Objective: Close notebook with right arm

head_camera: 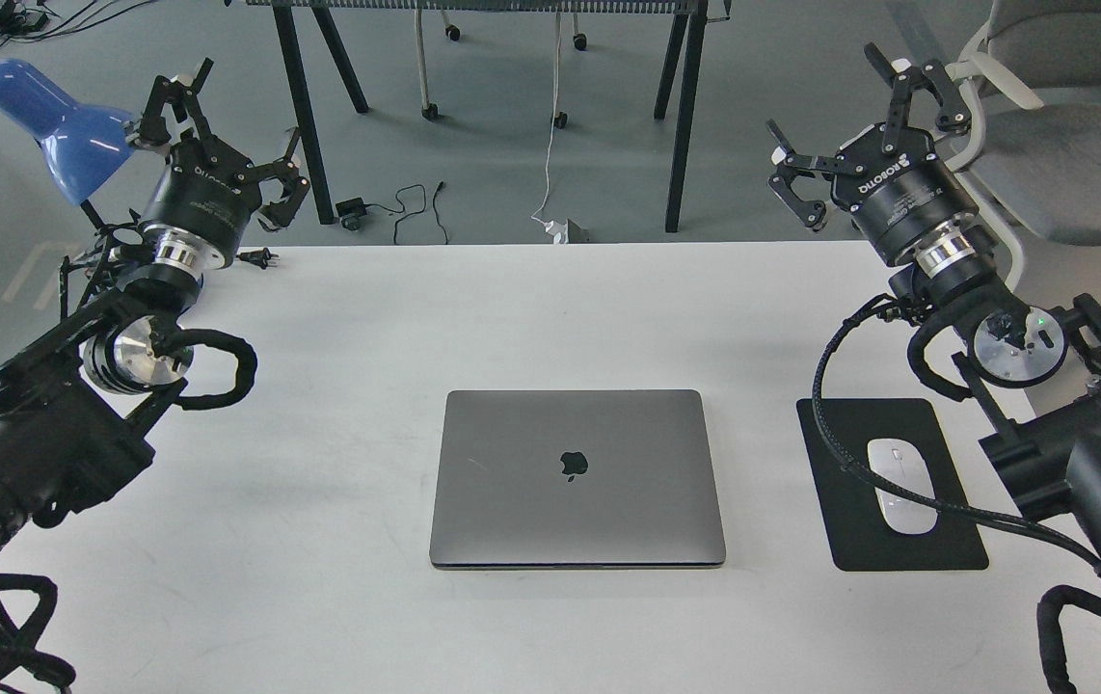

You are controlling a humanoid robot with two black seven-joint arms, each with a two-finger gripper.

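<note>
The space-grey notebook (577,477) lies flat in the middle of the white table (550,308) with its lid down and the dark apple logo facing up. My right gripper (854,120) is open and empty, held high past the table's far right edge, well apart from the notebook. My left gripper (223,140) is open and empty at the far left, beside the blue lamp (54,125).
A black mouse pad (898,482) with a white mouse (900,485) lies right of the notebook, with my right arm's cable looping over it. A grey chair (1061,145) stands behind the right arm. A black-legged table (493,10) stands on the floor beyond.
</note>
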